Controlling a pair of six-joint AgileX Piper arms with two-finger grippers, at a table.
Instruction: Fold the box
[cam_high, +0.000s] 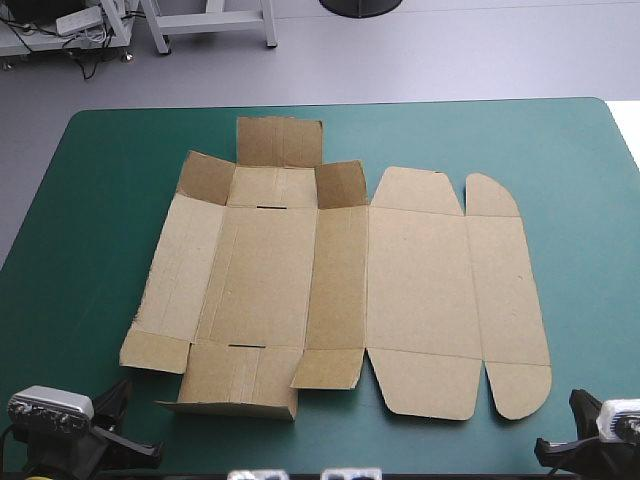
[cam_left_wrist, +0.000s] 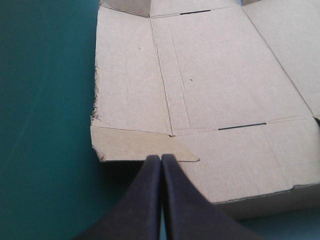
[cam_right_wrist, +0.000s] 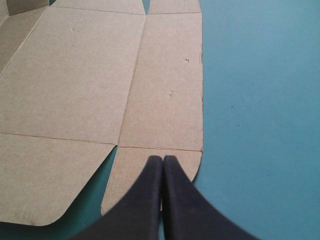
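Box: the brown box (cam_high: 330, 280) lies opened out as a cut sheet in the middle of the teal-green bench (cam_high: 90, 200). Its tray half is toward 9 o'clock and its lid half toward 3 o'clock.
Raised parts: most panels lie flat. The far corner flaps (cam_high: 205, 180) at the 12 o'clock end stand partly up, and the end flap (cam_high: 235, 385) at 6 o'clock tilts up along its crease.
Left gripper: the left gripper (cam_left_wrist: 161, 159) is closed to a single point and holds nothing. Its tip is in the air short of the near corner flap (cam_left_wrist: 142, 147), at the sheet's 7 o'clock corner.
Right gripper: the right gripper (cam_right_wrist: 163, 159) is likewise closed on nothing, its tip in the air to the right of the rounded tab (cam_right_wrist: 150, 185) at the 5 o'clock corner. It does not touch.
Progress: we judge the folding barely begun, as no wall is tucked.
Handling: we expect the board to be light, stiff across a panel and willing to bend only along its scored creases. It will likely slide on the bench if pushed from one side.
Where to hold: flat edges give little to pinch, so we would take a flap already lifted. One gripper could press the floor panel while the other raises a wall.
Risk: the ragged edge (cam_left_wrist: 95, 100) at 9 o'clock looks weak, and pinching there may tear it.
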